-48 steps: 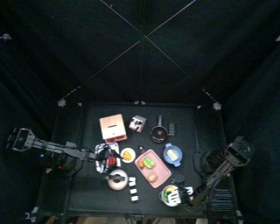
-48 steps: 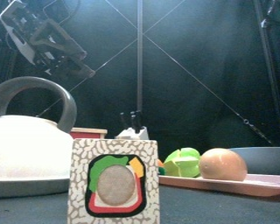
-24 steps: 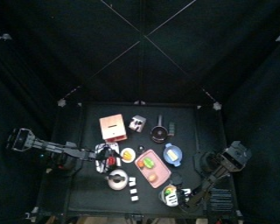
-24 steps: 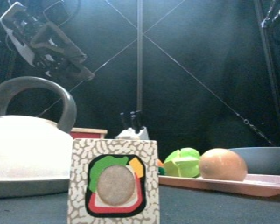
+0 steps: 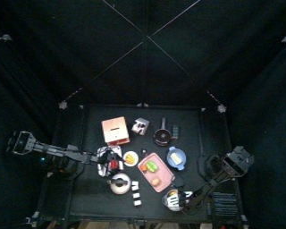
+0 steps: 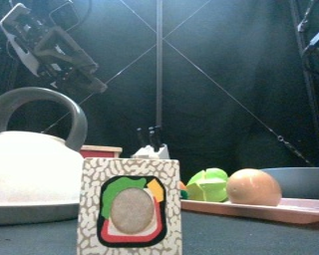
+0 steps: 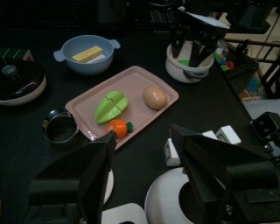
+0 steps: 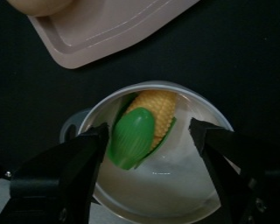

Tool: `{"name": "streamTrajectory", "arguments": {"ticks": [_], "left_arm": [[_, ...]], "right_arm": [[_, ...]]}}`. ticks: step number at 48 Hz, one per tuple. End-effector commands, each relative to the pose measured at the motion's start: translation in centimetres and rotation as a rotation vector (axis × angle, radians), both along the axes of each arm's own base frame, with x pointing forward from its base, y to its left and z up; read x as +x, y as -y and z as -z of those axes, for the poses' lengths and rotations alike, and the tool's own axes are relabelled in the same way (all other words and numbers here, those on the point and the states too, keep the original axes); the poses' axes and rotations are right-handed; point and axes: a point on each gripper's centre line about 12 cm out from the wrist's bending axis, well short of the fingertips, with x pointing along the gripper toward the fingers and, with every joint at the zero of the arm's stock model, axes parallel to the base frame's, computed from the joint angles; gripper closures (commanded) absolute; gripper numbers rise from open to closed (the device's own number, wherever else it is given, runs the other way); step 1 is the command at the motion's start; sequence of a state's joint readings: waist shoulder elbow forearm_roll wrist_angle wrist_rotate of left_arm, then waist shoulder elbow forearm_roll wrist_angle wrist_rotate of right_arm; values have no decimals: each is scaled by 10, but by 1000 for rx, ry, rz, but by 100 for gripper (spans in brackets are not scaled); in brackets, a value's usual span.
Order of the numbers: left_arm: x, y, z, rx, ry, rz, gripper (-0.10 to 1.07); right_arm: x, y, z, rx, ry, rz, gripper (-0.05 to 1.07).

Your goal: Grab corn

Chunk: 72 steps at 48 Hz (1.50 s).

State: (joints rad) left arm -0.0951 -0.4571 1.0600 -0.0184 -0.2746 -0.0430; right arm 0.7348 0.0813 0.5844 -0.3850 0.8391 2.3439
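Note:
The corn (image 8: pixel 149 131), yellow with a green husk, lies in a white bowl (image 8: pixel 166 199) near the table's front right; the bowl shows in the top view (image 5: pixel 171 200). My right gripper (image 8: pixel 149 129) is open and reaches down into the bowl, one jaw on each side of the corn, not touching it. It also shows in the top view (image 5: pixel 179 198) and in the left wrist view (image 7: pixel 196 39). My left gripper (image 7: pixel 143 144) is open and empty, resting above the kettle (image 7: pixel 195 199) at the table's left (image 5: pixel 107 161).
A pink tray (image 7: pixel 94 94) holds a green vegetable (image 7: pixel 111 107), an egg (image 7: pixel 157 97) and a carrot piece (image 7: pixel 119 128). A blue bowl (image 7: pixel 87 53), a black pan (image 7: pixel 14 83) and a metal cup (image 7: pixel 62 128) stand nearby. A sandwich-print box (image 6: pixel 131 205) stands at the front.
The right arm has moved down into the corn bowl. The left arm has not moved.

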Motion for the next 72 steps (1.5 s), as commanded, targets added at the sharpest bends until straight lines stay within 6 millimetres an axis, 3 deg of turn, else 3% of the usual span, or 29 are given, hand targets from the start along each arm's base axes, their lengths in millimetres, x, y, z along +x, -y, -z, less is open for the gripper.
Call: {"name": "streamTrajectory", "arguments": {"ticks": [1, 20, 34, 58, 72], "left_arm": [[2, 0, -5, -3, 21, -3, 9], [2, -1, -5, -3, 20, -4, 9], [2, 0, -5, -3, 20, -3, 9], [2, 0, -4, -3, 18, -3, 9], [2, 0, -4, -3, 17, -3, 9]], "right_arm": [[4, -1, -4, 30, 21, 5, 0], [5, 3, 6, 23, 4, 7, 3], [6, 4, 8, 24, 4, 8, 19], [9, 3, -31, 36, 75, -20, 22], [9, 4, -35, 27, 80, -34, 22]]}}
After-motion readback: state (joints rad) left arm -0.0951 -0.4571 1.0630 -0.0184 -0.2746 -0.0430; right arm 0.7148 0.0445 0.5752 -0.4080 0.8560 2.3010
